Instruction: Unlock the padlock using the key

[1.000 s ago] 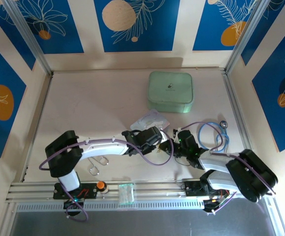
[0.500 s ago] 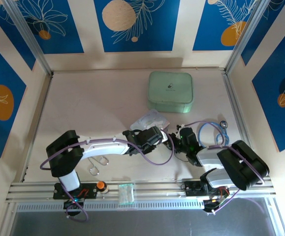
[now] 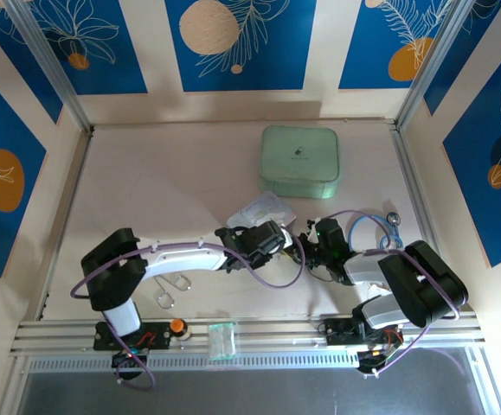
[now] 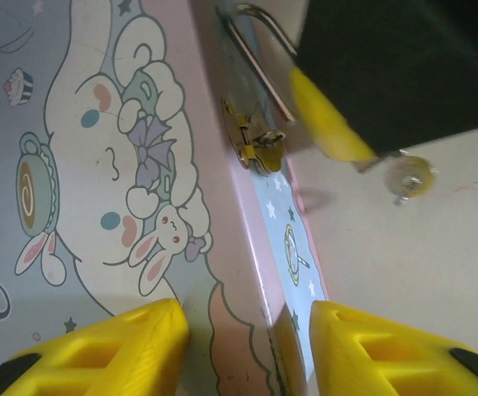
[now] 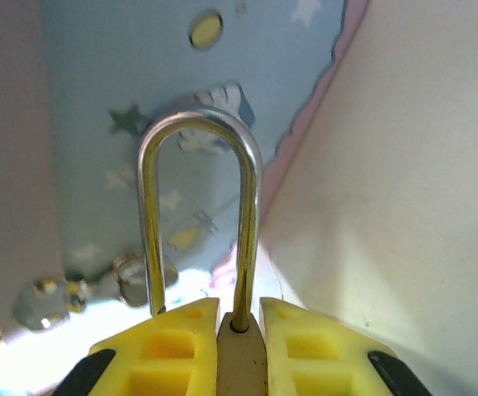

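The tabletop [image 3: 163, 190] is a pale, matte beige, fenced on three sides by cream walls hung with blue panels [image 3: 237, 43] printed with white leaves and orange discs. A mint-green box [image 3: 299, 162] sits toward the back, and both arms reach in to meet near the middle, in front of it.

The left end effector [image 4: 247, 342] has its yellow fingers set wide, with a pastel cartoon tin [image 4: 98, 165] between them. I can't tell whether they actually pinch it.

The right end effector [image 5: 240, 318] is clamped tight on the padlock [image 5: 240, 359]; its brass body is wedged between the fingertips. The silver shackle [image 5: 251, 214] stands straight out from those fingertips against the tin's blue side, and neither leg passes through the small hasp [image 4: 251, 140] on the tin's edge.
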